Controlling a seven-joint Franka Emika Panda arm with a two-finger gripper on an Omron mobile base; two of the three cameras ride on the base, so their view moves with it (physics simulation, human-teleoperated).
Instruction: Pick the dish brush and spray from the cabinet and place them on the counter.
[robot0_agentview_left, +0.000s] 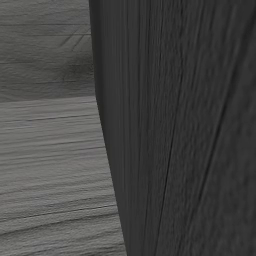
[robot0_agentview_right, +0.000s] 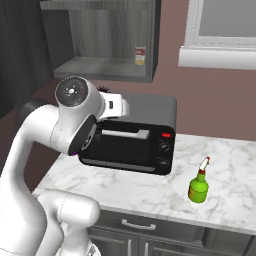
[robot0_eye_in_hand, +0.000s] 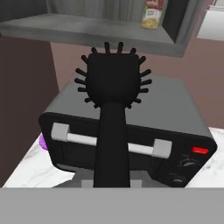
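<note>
I see the oven (robot0_agentview_right: 131, 142) on the counter (robot0_agentview_right: 150, 192), back against the wall, near the counter's left end. The spray (robot0_agentview_right: 198, 187) stands on the counter right of the oven, nearer the front edge. The brush (robot0_eye_in_hand: 113, 94) hangs above the oven's front, head up. The cabinet (robot0_agentview_right: 102, 37) sits behind and above, a can (robot0_agentview_right: 140, 55) in its right back corner.

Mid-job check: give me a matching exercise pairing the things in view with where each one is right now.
Things:
1. black bristled dish brush
2. green spray bottle with white nozzle
3. black toaster oven
4. small labelled can

Places:
A. inside the open cabinet
B. at the back of the marble counter
C. near the counter's front edge
D. in the gripper

Pairs: 1-D, 2-C, 3-B, 4-A
</note>
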